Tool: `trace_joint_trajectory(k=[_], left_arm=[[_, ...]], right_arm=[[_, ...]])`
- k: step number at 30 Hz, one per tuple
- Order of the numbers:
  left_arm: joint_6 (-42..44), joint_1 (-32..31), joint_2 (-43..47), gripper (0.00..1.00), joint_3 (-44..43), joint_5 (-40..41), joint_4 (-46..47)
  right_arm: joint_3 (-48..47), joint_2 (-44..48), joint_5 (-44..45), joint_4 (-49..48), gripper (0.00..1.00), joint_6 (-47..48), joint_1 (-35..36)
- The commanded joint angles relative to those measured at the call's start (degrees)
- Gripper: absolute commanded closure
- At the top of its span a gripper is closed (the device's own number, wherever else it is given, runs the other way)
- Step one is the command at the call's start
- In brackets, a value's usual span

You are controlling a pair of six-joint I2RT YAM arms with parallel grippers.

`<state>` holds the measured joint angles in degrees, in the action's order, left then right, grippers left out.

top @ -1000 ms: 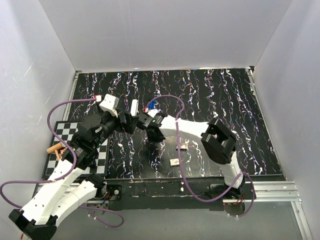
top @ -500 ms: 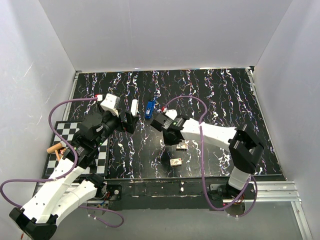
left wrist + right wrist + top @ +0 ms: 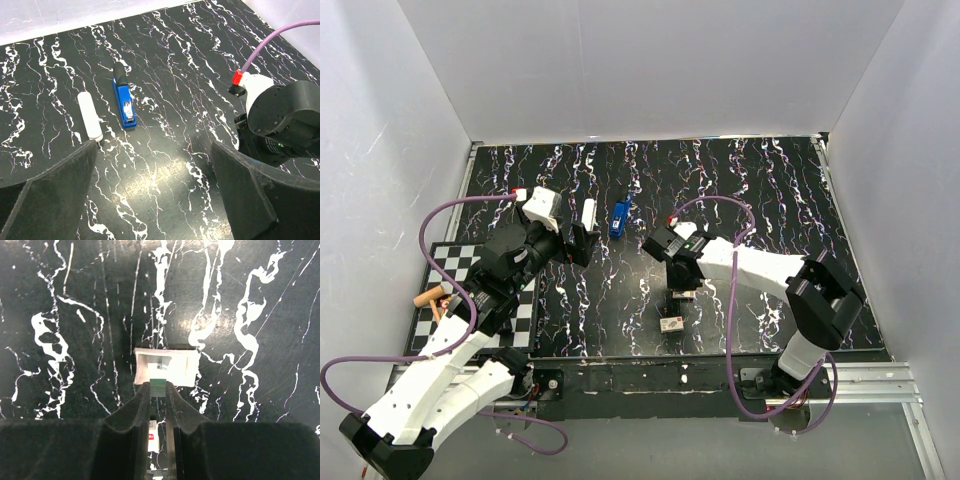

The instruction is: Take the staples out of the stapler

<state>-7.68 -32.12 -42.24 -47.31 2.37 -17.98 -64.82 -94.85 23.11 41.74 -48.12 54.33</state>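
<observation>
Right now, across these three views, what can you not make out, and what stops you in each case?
Top view: the white tray is largely covered by the right gripper, so its contents are unseen.
Right wrist view: the grey strip is mostly buried between the pads, so its length is unclear.
Left wrist view: the blue stapler is too small to show whether staples remain inside.
Left wrist view: the right arm is cut off by the right edge.
</observation>
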Motion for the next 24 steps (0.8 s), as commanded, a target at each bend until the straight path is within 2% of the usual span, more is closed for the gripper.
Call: trace_joint_trajectory(k=[1,24], left_arm=[[0.3,0.0,0.2,0.02,0.0,0.1,-0.1],[0.4,-0.1,0.0,0.02,0.0,-0.2,-0.2]], right_arm=[[1.4,2.1,0.7,-1.7,0.83,-0.7,-1.5],[4.0,0.7,-0.1,-3.9,0.83,-0.5,-4.4]])
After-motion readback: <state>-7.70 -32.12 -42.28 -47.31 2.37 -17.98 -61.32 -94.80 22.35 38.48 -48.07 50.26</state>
